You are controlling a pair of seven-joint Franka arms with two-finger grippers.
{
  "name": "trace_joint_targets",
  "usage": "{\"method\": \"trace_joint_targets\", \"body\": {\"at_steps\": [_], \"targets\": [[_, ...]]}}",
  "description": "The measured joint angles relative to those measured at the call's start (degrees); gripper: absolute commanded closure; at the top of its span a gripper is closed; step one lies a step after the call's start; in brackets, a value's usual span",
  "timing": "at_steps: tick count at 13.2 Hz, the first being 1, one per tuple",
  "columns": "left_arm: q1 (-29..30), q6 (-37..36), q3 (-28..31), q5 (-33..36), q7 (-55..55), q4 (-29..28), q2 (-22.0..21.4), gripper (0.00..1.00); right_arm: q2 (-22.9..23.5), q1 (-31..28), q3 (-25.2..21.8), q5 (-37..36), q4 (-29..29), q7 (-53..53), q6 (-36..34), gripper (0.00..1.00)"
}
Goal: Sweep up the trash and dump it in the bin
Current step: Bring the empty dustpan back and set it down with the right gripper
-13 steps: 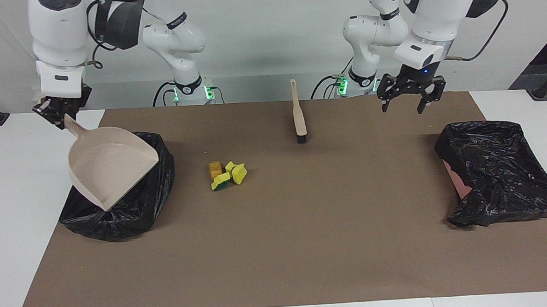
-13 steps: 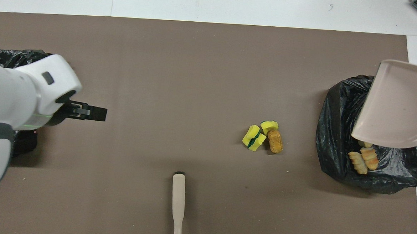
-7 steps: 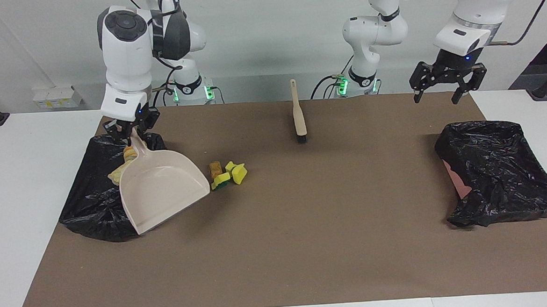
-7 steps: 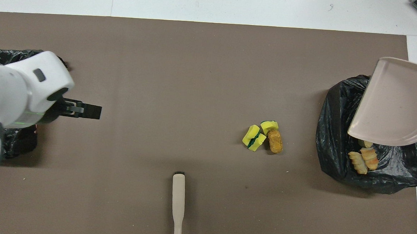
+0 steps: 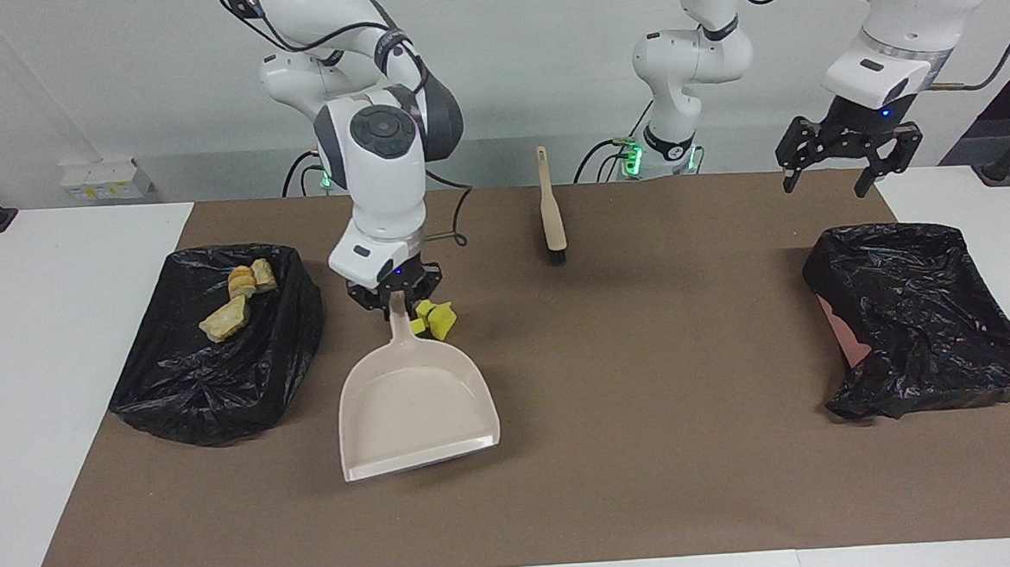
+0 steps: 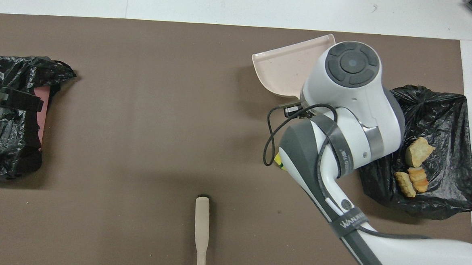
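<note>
Right pincer [image 5: 394, 302] grasping dustpan [image 5: 415, 409] handle, pan above desk near leftover sponge trash [image 5: 436, 318], bread chunks [image 5: 230, 319] already in bin [image 5: 217, 394]; left pincer [image 5: 846, 166] released, waiting, probably fetches brush [image 5: 550, 208] to sweep next.

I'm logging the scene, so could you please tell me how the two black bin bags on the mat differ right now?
The bin bag at the right arm's end holds golden-tan bread chunks; the bin bag at the left arm's end shows no trash inside. The first keeps a boxy, upright form, while the second sags outward with a pink patch exposed at its side. The dustpan is held beside the first; nothing lies beside the second. Both are crinkled black plastic on the brown mat.
</note>
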Motion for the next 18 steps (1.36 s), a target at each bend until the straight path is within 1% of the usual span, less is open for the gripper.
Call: {"method": "trace_joint_targets", "body": {"at_steps": [3, 5, 7, 10, 15, 18], "targets": [[0.00, -0.59, -0.02, 0.00, 0.04, 0.02, -0.02, 0.00, 4.70, 2.81, 0.02, 2.17, 1.74, 6.75, 4.76, 1.00], [0.00, -0.75, -0.02, 0.00, 0.04, 0.05, -0.04, 0.00, 7.31, 4.76, 0.01, 4.72, 1.84, 8.78, 8.70, 1.00], [0.00, -0.97, -0.01, 0.00, 0.04, 0.06, -0.06, 0.00, 9.50, 6.45, 0.01, 5.50, 2.01, 10.22, 11.06, 1.00], [0.00, -1.68, -0.06, -0.02, 0.04, 0.07, -0.07, 0.00, 10.64, 7.08, 0.04, 6.79, 2.20, 10.35, 12.26, 1.00], [0.00, -1.95, -0.15, -0.03, 0.04, 0.10, -0.08, 0.00, 11.74, 10.67, 0.03, 7.02, 1.97, 10.45, 13.04, 1.00], [0.00, -1.96, -0.05, -0.03, 0.04, 0.10, -0.09, 0.00, 11.74, 13.48, 0.06, 7.12, 1.98, 14.11, 13.06, 1.00]]}}
